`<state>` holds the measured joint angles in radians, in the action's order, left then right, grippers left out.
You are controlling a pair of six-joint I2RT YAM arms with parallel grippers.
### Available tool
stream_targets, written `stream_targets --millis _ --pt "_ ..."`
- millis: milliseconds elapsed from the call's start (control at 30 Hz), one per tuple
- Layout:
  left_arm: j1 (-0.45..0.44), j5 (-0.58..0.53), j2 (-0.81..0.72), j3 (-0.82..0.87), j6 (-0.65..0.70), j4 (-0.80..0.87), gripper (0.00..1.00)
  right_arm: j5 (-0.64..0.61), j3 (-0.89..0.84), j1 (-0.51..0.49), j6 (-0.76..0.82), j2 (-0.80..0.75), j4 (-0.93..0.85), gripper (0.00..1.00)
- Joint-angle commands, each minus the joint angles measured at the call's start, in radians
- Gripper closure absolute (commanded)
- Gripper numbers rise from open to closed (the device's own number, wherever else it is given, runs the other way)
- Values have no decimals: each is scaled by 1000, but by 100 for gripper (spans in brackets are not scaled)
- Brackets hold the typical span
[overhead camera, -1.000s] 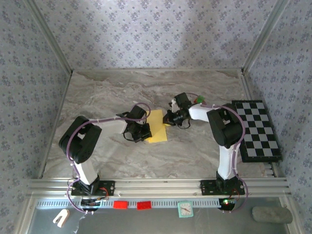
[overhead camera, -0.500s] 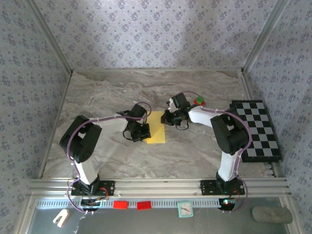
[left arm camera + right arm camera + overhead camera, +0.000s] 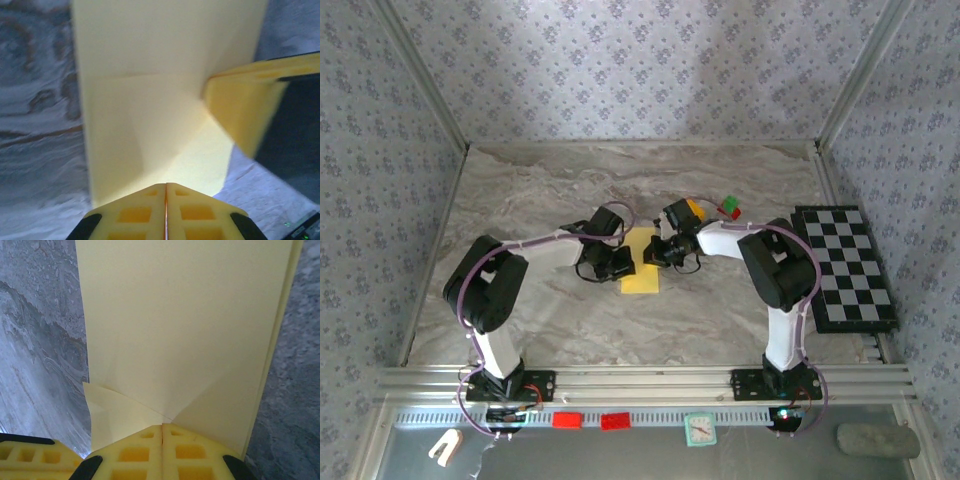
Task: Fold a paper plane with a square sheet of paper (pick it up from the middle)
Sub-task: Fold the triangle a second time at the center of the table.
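The square sheet of paper (image 3: pixel 642 268) lies folded into a yellow rectangle on the marble table, between both grippers. My left gripper (image 3: pixel 623 266) is shut, and its tips (image 3: pixel 165 185) rest over the sheet's (image 3: pixel 150 75) left edge. My right gripper (image 3: pixel 657 252) is shut at the sheet's (image 3: pixel 190 315) right side. Its tips (image 3: pixel 162 426) sit where creases meet and a small corner flap (image 3: pixel 115 415) stands out. One right finger (image 3: pixel 240 110) touches the paper in the left wrist view. The paper plane is out of view.
A black-and-white checkered board (image 3: pixel 845 265) lies at the right edge. A small orange-yellow block (image 3: pixel 695 208) and a green and red block (image 3: pixel 728 208) sit behind the right wrist. Patterned walls enclose the table.
The right gripper has moved left onto the sheet's right side, uncovering the orange-yellow block behind it. The left gripper has shifted slightly up and right along the sheet's left edge.
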<state>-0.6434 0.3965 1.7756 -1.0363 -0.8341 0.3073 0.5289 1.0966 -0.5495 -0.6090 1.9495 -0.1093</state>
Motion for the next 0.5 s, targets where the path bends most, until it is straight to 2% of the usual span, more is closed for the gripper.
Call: stream_targets --millis 0,267,467 --pt "1 39 43 -38 7 -47 91 -33 -10 -3 2 51 -54 98" --pt "2 74 123 -55 9 -65 95 -50 -20 1 -2 51 -70 99" --pt "3 56 94 22 33 -27 97 -84 -22 2 -1 71 -100 99"
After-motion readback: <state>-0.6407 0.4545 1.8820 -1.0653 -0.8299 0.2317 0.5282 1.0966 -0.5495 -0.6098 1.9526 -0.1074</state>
